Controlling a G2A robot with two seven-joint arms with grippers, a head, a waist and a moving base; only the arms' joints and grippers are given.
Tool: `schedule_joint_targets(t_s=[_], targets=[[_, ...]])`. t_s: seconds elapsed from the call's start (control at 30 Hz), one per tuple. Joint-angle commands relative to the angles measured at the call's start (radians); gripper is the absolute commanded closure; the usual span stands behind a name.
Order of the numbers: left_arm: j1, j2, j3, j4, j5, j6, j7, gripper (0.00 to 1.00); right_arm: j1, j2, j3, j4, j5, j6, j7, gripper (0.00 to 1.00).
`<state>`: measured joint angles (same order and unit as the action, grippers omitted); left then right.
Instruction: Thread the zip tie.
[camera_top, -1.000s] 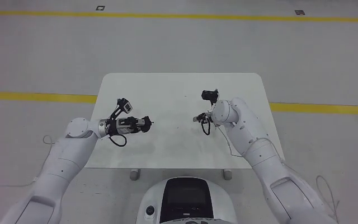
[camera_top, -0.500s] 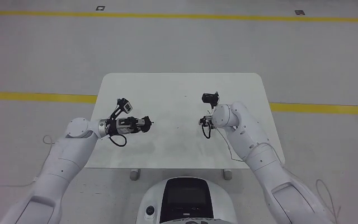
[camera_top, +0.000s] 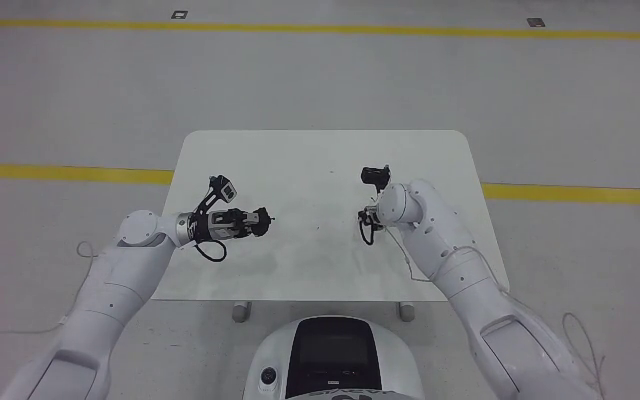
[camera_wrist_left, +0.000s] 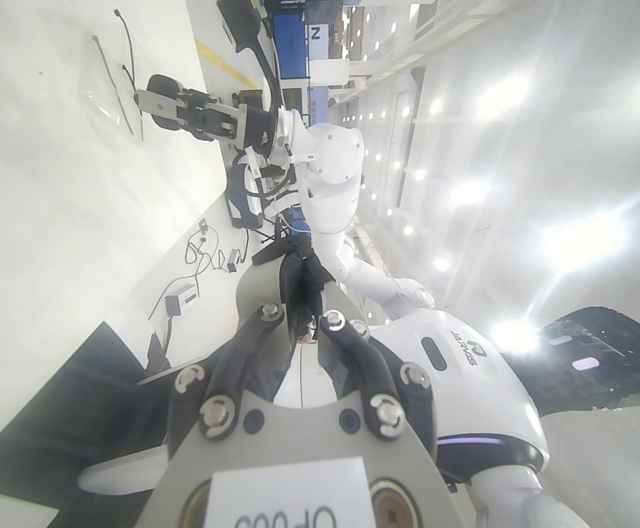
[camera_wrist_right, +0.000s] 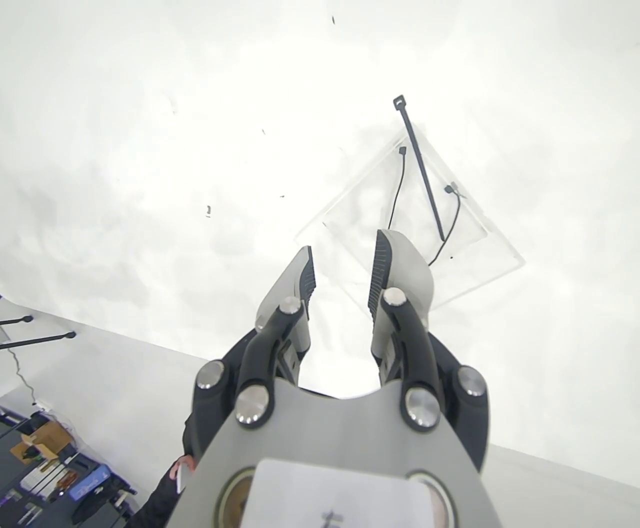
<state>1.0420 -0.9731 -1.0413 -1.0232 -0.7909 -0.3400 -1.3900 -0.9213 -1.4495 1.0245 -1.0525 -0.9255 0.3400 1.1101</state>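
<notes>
The right gripper (camera_wrist_right: 345, 250) hangs released, jaws apart, just over a corner of a clear tray (camera_wrist_right: 500, 250) on the white table (camera_wrist_right: 125, 150); across the tray lies the black zip tie (camera_wrist_right: 422, 170), between two thinner ties (camera_wrist_right: 398, 187) — none is touched; the left gripper (camera_wrist_left: 300, 282) is clenched — well apart from the tray

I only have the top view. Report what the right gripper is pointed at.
Observer: A clear tray holding one straight thick zip tie and two thin curved ones.
Operator: Give me the gripper's state.
Observer: The right gripper is open, nothing between its fingers.
Operator: Locate the thick tie's head.
Observer: Off the tray, on the table just past the tray's edge.
</notes>
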Motion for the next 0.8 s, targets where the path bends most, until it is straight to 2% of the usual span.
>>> schedule_joint_targets(t_s=[0.0,0.3,0.77], targets=[[0.000,0.000,0.000,0.000,0.000,0.000,0.000,1.00,0.005,-0.001,-0.003,0.012,-0.002,0.000,0.005,0.76],[0.000,0.000,0.000,0.000,0.000,0.000,0.000,1.00,0.054,-0.026,-0.024,0.121,-0.004,0.000,0.003,0.73],[0.000,0.000,0.000,0.000,0.000,0.000,0.000,1.00,0.108,-0.061,-0.091,0.208,0.005,-0.010,0.034,0.76]])
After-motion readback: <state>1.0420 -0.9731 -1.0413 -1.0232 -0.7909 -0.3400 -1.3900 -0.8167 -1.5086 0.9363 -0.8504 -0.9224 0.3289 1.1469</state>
